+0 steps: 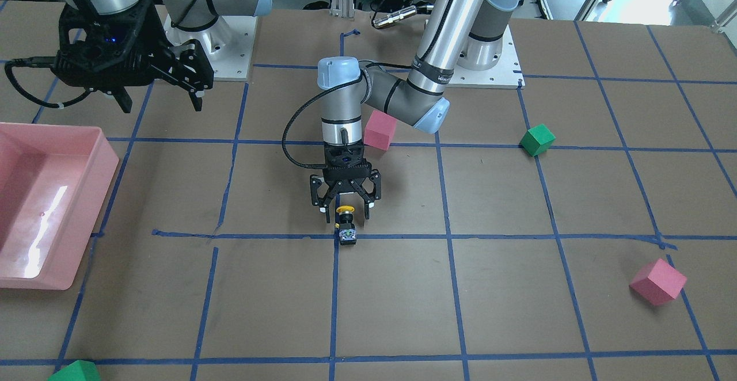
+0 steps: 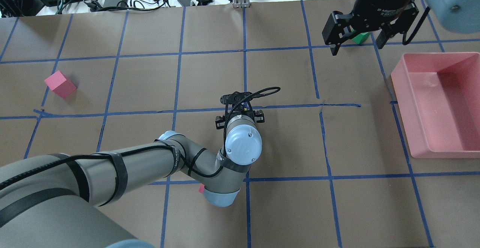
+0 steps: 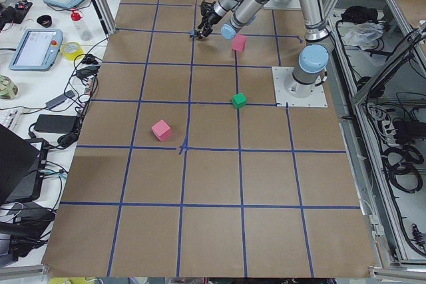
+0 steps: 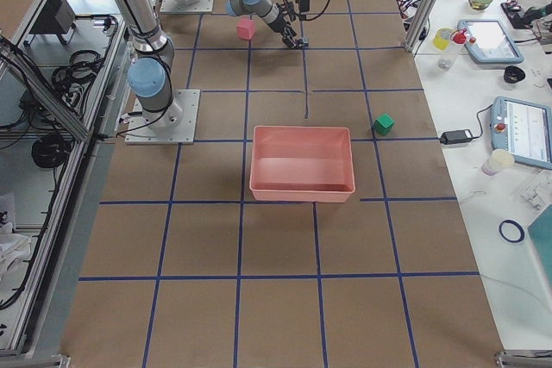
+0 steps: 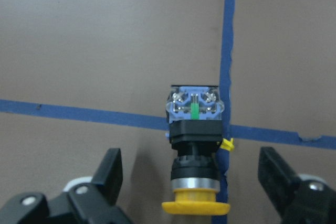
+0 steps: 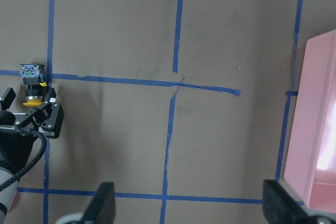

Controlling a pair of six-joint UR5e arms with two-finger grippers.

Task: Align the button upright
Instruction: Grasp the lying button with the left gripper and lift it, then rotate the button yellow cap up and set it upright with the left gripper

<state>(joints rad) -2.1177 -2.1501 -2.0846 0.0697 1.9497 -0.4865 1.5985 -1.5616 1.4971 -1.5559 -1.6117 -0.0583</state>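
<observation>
The button [image 1: 346, 225] lies on its side on the brown table at a crossing of blue tape lines. Its yellow cap points toward the robot and its blue base block points away. In the left wrist view the button [image 5: 195, 145] shows the base block on top and the yellow cap at the bottom edge. My left gripper [image 1: 345, 214] is open, low over the table, with its fingers [image 5: 109, 174] on either side of the cap and apart from it. My right gripper [image 1: 161, 103] is open and empty, held high near the pink bin.
A pink bin [image 1: 95, 214] stands well in from the table's edge on my right side. One pink cube [image 1: 380, 130] sits just behind my left wrist and another pink cube [image 1: 657, 281] sits far off. Green cubes [image 1: 537, 140] [image 1: 75, 371] lie apart.
</observation>
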